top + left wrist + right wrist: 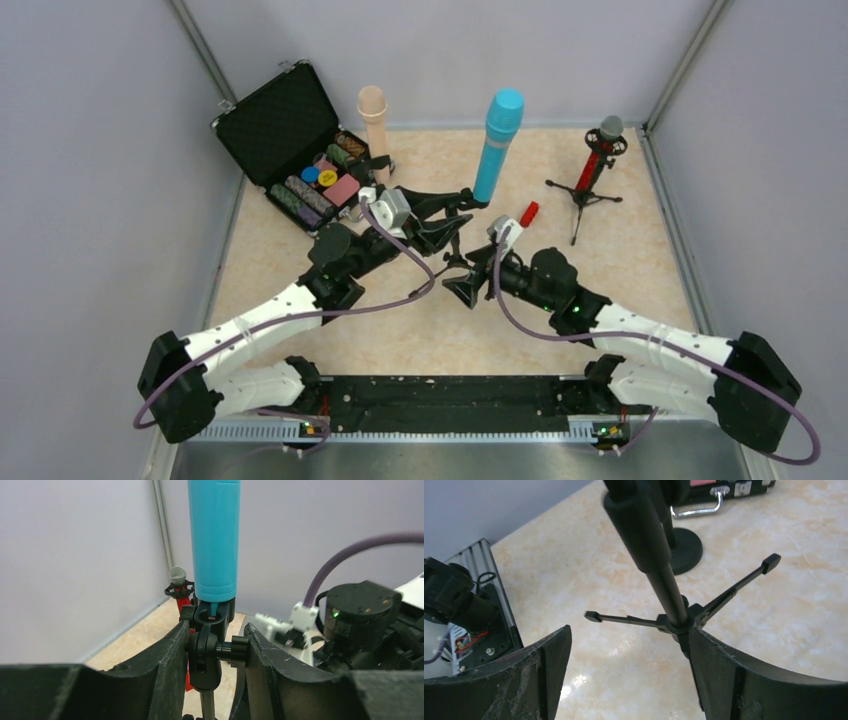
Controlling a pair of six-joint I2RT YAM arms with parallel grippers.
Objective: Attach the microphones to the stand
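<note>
The cyan microphone (497, 140) stands upright in the clip of a black tripod stand (452, 262) at mid table. My left gripper (455, 208) is shut on that stand's swivel joint (207, 652) just below the cyan microphone (214, 535). My right gripper (463, 288) is open low beside the same stand; its right finger (724, 675) lies against the tripod hub (678, 623), with the pole (651, 550) rising above. The beige microphone (373, 112) stands on a round-base stand. The red microphone (598, 160) sits in its own tripod stand (583, 195) at the right and shows in the left wrist view (179, 587).
An open black case (285, 135) with coloured pieces lies at back left. A tiny red block (528, 213) lies near the right wrist. The beige microphone's round base (685, 545) stands well back and left of the tripod. Grey walls close in on both sides and the back.
</note>
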